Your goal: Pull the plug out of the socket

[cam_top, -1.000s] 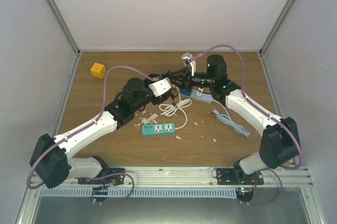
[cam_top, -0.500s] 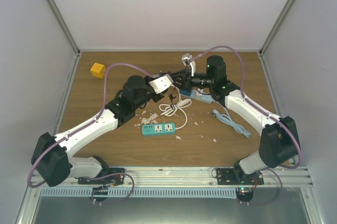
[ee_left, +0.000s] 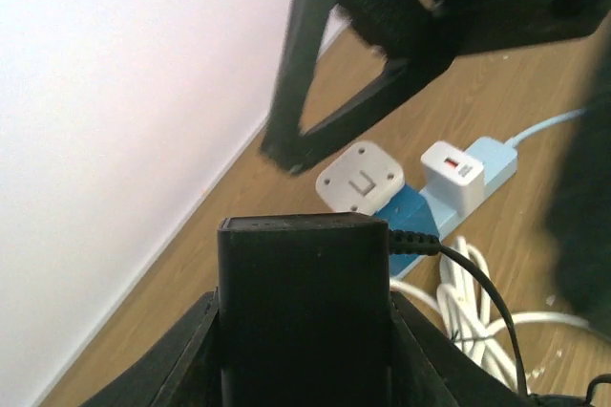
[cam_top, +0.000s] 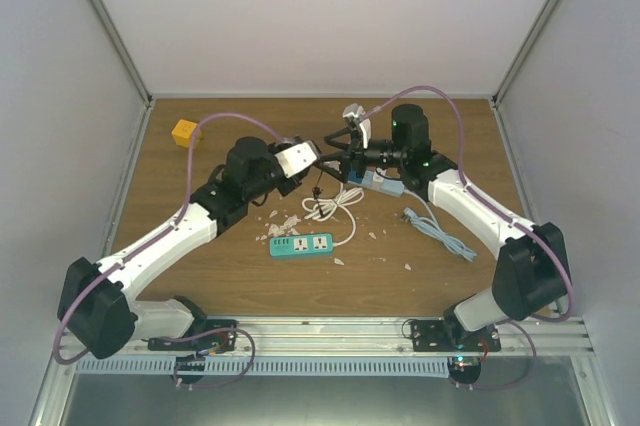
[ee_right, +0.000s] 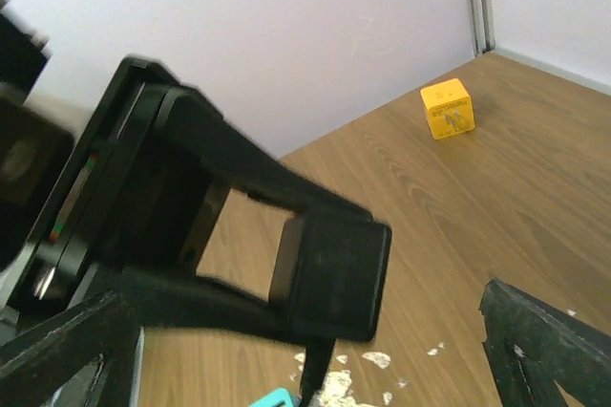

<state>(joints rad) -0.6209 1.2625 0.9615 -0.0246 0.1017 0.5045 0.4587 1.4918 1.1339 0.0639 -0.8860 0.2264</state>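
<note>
The black plug [ee_left: 304, 302], with a thin black cord [ee_left: 477, 283] trailing from it, is up in the air with my left gripper [ee_left: 304, 316] shut on its sides. It also shows in the right wrist view as the black plug [ee_right: 334, 278], level with the space between the wide-open fingers of my right gripper [ee_right: 304, 307], which touch nothing. The blue socket strip [ee_left: 410, 214] lies on the table below, apart from the plug, with two white adapters [ee_left: 361, 178] in it. From above, the left gripper [cam_top: 318, 160] and the right gripper [cam_top: 341, 151] almost meet over the blue strip [cam_top: 381, 183].
A green socket strip [cam_top: 300, 245] lies in front of a coiled white cable [cam_top: 335, 208]. A light blue cable [cam_top: 440, 231] runs to the right. A yellow cube [cam_top: 185, 132] sits far left. White crumbs [cam_top: 283, 223] litter the wood table [cam_top: 420, 286].
My left gripper closed on the black plug, then my right gripper opened wide and let go. The left arm has drawn slightly back to the left with the plug.
</note>
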